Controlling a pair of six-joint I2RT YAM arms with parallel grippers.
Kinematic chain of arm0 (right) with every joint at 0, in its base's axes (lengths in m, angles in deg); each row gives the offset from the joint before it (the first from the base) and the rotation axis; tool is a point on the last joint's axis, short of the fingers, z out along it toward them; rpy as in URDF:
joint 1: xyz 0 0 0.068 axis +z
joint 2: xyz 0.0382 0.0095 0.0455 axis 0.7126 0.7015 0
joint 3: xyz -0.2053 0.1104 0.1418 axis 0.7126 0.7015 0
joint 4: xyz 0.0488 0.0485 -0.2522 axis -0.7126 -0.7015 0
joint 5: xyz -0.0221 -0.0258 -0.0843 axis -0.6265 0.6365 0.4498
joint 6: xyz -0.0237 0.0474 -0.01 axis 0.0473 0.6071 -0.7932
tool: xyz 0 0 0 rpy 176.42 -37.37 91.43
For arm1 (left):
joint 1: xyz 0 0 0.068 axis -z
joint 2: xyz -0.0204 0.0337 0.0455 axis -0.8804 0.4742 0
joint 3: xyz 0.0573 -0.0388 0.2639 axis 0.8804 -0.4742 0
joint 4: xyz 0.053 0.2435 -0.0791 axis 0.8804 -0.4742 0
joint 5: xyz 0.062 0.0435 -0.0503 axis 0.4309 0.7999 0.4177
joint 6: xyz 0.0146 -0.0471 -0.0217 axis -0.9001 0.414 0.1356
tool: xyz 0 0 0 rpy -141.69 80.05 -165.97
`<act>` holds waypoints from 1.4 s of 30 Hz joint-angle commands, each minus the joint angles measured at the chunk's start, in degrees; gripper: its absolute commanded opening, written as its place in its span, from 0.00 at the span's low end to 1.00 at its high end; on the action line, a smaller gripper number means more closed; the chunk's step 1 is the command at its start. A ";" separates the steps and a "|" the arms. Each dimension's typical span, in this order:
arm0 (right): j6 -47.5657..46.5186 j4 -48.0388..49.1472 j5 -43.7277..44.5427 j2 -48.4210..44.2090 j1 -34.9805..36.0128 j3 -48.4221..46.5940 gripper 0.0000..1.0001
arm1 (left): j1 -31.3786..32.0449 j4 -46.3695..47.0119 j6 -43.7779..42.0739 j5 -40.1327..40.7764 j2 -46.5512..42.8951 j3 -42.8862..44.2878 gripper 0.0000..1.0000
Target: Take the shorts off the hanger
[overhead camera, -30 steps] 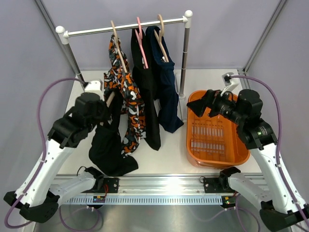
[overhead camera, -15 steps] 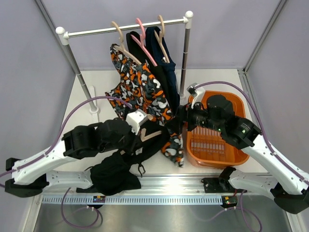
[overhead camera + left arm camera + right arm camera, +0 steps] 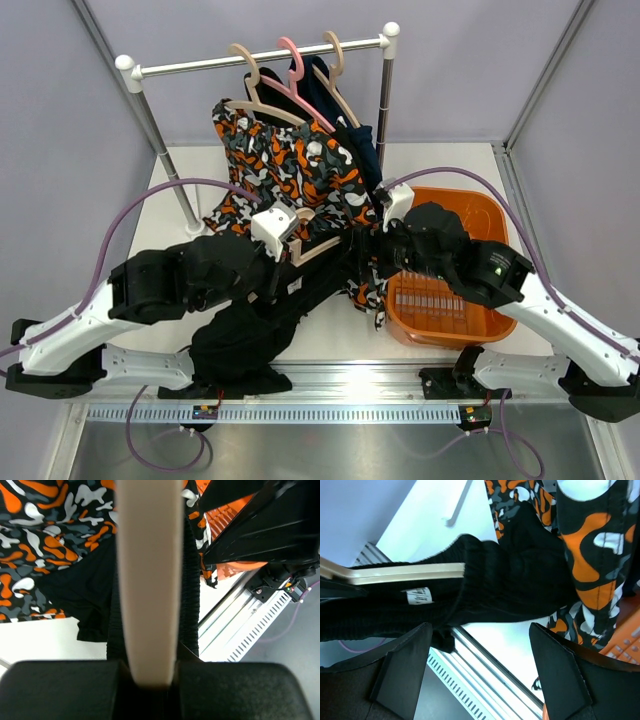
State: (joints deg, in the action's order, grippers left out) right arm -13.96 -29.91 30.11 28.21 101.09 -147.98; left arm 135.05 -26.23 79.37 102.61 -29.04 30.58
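The left claw (image 3: pixel 149 676) was clamped on the pale wooden hanger bar (image 3: pixel 148 570) carrying the limp, light black cloth shorts (image 3: pixel 510 590), whose ribbed waistband (image 3: pixel 485 575), just ahead of the spread right claw (image 3: pixel 479 630), was judged the best hold.

this is a robotics lab test cell. plain grey wall panels (image 3: pixel 450 90) set in bare metal frame posts (image 3: pixel 543 75) box in a white tabletop (image 3: pixel 440 160). two white-and-black robot arms (image 3: pixel 80 325) are bolted to an aluminium rail (image 3: pixel 340 385) at its near edge, trailing purple cables (image 3: pixel 450 169). on the table stand a small clothes rail (image 3: pixel 200 63) with hangers (image 3: pixel 295 55) carrying shorts (image 3: pixel 290 170), and an orange plastic basket (image 3: pixel 478 212).
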 commanded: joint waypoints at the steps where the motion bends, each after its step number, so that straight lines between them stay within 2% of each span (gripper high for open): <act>1: 1.74 -1.40 4.99 2.15 1.05 -2.74 0.87 | 0.20 5.63 -2.58 1.40 0.50 4.03 0.00; 7: 3.67 1.41 5.52 6.27 2.19 -5.99 0.85 | 0.20 5.71 -3.55 1.49 0.77 4.73 0.00; 10: 4.81 1.49 7.10 8.91 2.63 -7.84 0.79 | 0.29 5.89 -3.73 0.78 0.24 5.09 0.00; 13: 5.69 2.11 8.50 10.24 2.72 -8.72 0.58 | 0.20 5.19 -3.81 1.31 -0.37 5.35 0.00; 14: 5.70 1.85 9.29 10.24 2.72 -9.16 0.48 | 0.29 4.84 -3.81 2.09 -0.55 5.44 0.00; 15: 5.96 0.81 11.73 10.24 2.72 -9.42 0.28 | 0.20 3.97 -3.73 2.71 -1.25 5.52 0.00; 18: 5.44 -1.49 16.31 9.45 2.72 -10.39 0.02 | 0.20 1.77 -3.55 5.26 -2.39 5.79 0.00; 22: 4.38 -5.96 25.27 9.62 2.29 -14.42 0.00 | 0.20 -0.43 -2.85 6.06 -5.46 5.53 0.00; 24: 3.33 -7.73 26.78 10.24 0.01 -15.84 0.00 | 0.29 -1.49 -1.97 5.88 -6.87 4.83 0.00; 30: 0.87 -4.83 22.05 13.14 -9.74 -16.81 0.00 | 0.20 -1.49 -2.05 0.09 -12.41 1.93 0.00; 34: -0.10 -4.21 21.34 16.74 -13.00 -18.47 0.00 | 0.20 -1.31 -2.32 -2.90 -14.17 1.40 0.00; 42: -1.16 -2.55 17.91 18.42 -13.36 -18.92 0.00 | 0.20 4.13 -4.16 -7.21 -18.13 -0.45 0.00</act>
State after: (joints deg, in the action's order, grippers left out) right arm -11.69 -32.84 40.25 46.35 91.27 -164.88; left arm 134.86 -25.75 76.51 101.80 -43.14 28.48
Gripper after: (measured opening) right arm 0.033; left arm 0.057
